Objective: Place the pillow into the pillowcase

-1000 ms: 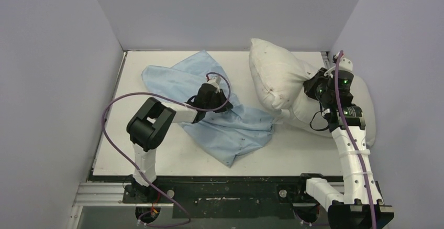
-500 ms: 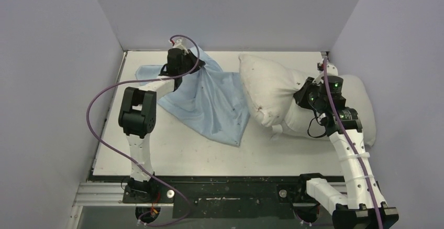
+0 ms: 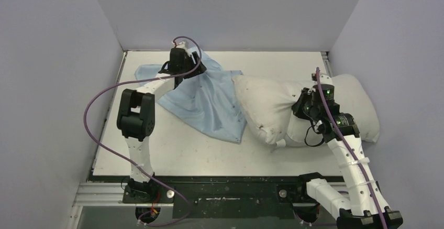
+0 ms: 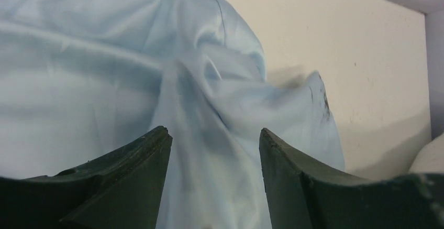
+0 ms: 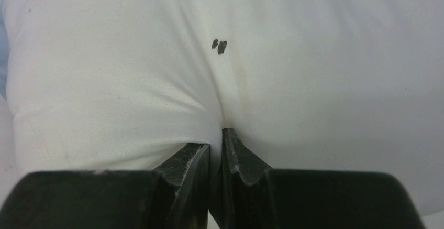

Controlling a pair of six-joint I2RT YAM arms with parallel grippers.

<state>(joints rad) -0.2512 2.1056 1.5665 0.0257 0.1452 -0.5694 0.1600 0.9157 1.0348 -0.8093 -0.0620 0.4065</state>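
Pillow touching pillowcase, overlapping its edge. Right gripper pinching pillow skin; plump, soft, likely sags. Left gripper spread over pillowcase far end; cloth thin, limp: take hem.

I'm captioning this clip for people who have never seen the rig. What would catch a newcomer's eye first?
The plump off-white pillow sprawls across the right half of the table, and the right gripper is shut on a pinch of its fabric. To its left lies the wrinkled light-blue pillowcase. The left gripper is at the pillowcase's far end, jaws apart over the cloth.
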